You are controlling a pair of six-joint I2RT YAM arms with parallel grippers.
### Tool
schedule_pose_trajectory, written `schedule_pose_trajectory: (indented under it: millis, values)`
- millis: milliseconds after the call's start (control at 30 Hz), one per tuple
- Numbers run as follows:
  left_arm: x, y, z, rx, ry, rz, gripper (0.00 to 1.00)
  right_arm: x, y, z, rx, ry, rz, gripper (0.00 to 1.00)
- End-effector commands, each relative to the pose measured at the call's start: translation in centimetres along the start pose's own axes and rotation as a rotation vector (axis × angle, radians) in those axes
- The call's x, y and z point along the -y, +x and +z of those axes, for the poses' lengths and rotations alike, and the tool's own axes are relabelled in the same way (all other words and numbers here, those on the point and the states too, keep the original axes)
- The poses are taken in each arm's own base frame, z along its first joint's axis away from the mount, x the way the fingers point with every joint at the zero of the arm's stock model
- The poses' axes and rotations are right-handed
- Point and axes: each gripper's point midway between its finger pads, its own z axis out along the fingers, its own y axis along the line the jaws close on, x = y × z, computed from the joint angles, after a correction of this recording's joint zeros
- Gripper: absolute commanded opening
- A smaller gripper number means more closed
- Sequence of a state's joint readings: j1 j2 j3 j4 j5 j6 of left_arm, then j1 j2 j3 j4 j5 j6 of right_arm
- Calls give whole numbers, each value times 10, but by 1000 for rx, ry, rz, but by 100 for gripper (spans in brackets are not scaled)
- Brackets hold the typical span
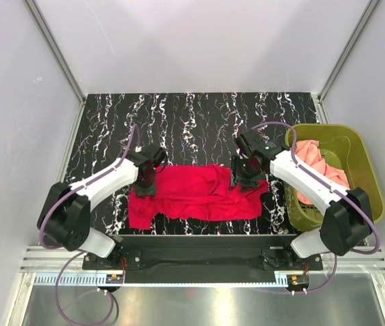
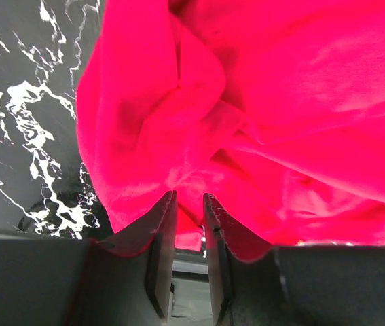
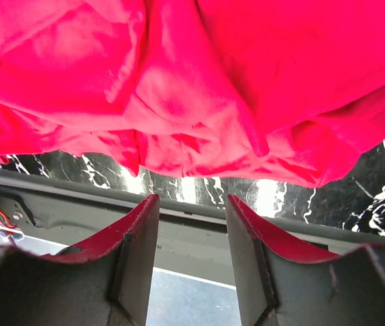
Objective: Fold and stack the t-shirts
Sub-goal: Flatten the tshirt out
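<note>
A crimson red t-shirt point(image 1: 192, 193) lies crumpled and partly spread across the near middle of the black marbled table point(image 1: 199, 122). My left gripper point(image 1: 145, 187) hangs over its left end. In the left wrist view the left gripper point(image 2: 189, 195) has only a narrow gap between its jaws, and the red cloth point(image 2: 280, 102) lies just past the tips with none pinched. My right gripper point(image 1: 246, 179) is over the shirt's right end. In the right wrist view the right gripper point(image 3: 192, 198) stands open and empty above the cloth's near hem point(image 3: 199, 75). A salmon-pink t-shirt point(image 1: 313, 157) lies bunched in the basket.
An olive-green plastic basket point(image 1: 358, 153) stands at the table's right edge, beside the right arm. A metal rail point(image 1: 199, 261) runs along the near edge by the arm bases. White walls enclose the table on the left, right and back.
</note>
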State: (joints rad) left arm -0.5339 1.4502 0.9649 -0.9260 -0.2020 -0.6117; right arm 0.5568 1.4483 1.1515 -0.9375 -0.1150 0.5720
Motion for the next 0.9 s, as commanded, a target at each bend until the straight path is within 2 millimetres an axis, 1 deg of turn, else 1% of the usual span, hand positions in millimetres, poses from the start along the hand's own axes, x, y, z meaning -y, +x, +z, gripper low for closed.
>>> schedule_pose_trajectory:
  millis: [0,67,100,167,300,367,400,467,600,700,767,867]
  values:
    - [4,-7,7,18,7,-21,27,-4,14,0,-27,-38,25,51]
    - [9,-3,12,9,29,-18,27,-6,16,0,-16,-57,33,50]
    - [9,-2,15,6,27,-17,27,-5,20,2,-27,-64,38,50]
    - [6,0,23,-5,6,-11,26,-7,21,2,-26,-82,39,50]
    - [-1,4,30,-28,-42,-4,26,-6,23,6,-30,-82,37,50]
    - [-7,8,30,-43,-74,-11,24,-6,23,7,-33,-81,31,50]
    - [-8,9,29,-38,-75,-16,22,-6,23,7,-31,-81,31,49]
    - [-6,11,29,-38,-61,-20,20,-6,22,8,-30,-82,27,49]
    - [-13,15,32,-61,-106,-30,18,-8,22,11,-37,-92,27,49]
    - [-22,16,28,-54,-150,-56,22,-7,22,13,-41,-90,20,49]
    - [-26,18,26,-44,-165,-65,29,-8,22,12,-40,-93,21,49]
    - [-33,22,24,-57,-202,-78,37,-8,22,13,-39,-96,21,49]
